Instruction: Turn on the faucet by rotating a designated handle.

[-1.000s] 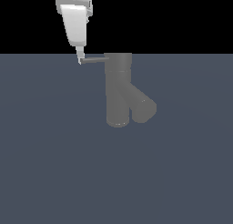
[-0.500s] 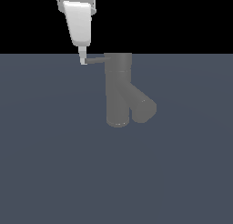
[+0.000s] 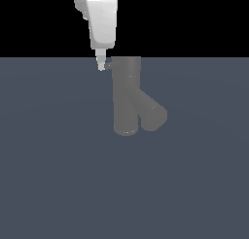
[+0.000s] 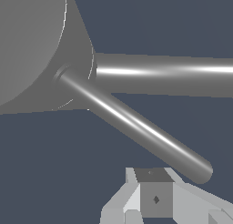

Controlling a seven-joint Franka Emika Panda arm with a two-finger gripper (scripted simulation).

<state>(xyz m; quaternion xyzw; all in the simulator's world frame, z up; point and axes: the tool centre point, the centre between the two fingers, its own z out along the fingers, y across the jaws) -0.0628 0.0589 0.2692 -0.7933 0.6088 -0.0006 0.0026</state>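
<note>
A: What is the biggest thing here?

B: The flat, dull blue-grey floor (image 3: 58, 184). It fills the lower part of the exterior view, with black above it.

A: And on it?

B: The matte grey Y-shaped faucet (image 3: 127, 97). It has a thick upright tube and a shorter fat spout that branches down toward the exterior view's right. It stands near the middle of the scene. In the wrist view its round cap (image 4: 32, 41) shows very close.

A: What about the robot?

B: The white robot gripper (image 3: 101, 66) hangs down from the top, just beside the faucet's cap, on the exterior view's left.

A: Where is the handle?

B: The thin, shiny light-grey metal rod handle (image 4: 136, 125) sticks out sideways from the cap. In the exterior view only a tiny stub (image 3: 108, 65) shows, right next to the gripper's tip.

A: Is the gripper pinching it?

B: I cannot tell. In the wrist view the rod's round end sits just above the grey gripper parts (image 4: 154, 198), but the fingertips are hidden.
</note>
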